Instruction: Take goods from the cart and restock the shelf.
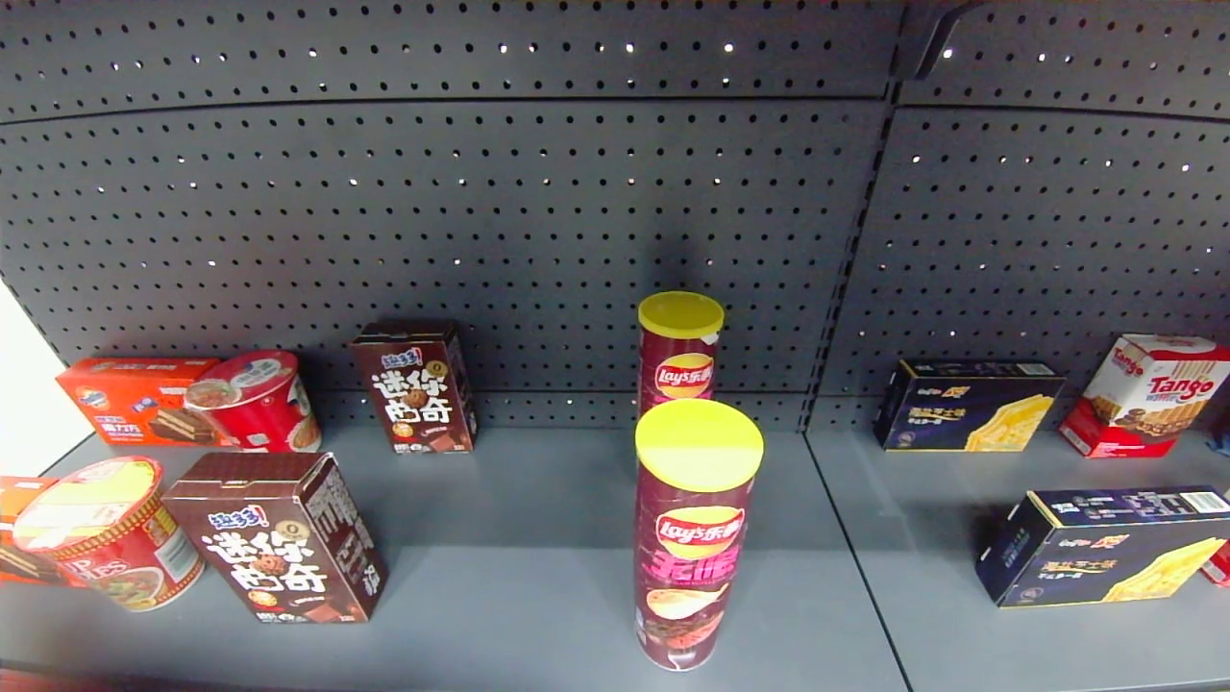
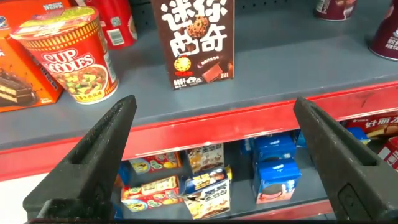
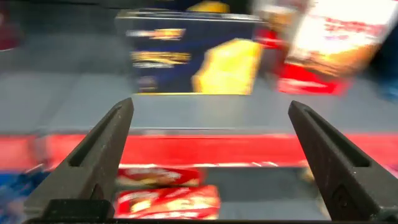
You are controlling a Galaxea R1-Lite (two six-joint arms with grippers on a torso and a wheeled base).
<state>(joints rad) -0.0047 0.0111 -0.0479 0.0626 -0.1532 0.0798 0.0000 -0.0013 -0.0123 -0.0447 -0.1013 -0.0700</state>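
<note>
Shelf (image 1: 519, 509) runs left to right and already carries goods. At the near right lies a blue wafer box (image 1: 1105, 548). At the near left stands a brown biscuit box (image 1: 279, 538), with cup noodles (image 1: 106, 533) just beside it. In the centre the near crisp tube (image 1: 694, 538) stands upright before the far crisp tube (image 1: 678, 351). Such goods are probably light. The cartons look stiff yet crushable, and the tube smooth and tippy, so it is best gripped around mid-body. The left gripper (image 2: 214, 102) and right gripper (image 3: 211, 104) hover off the shelf's near edge, fingers spread wide and holding nothing.
</note>
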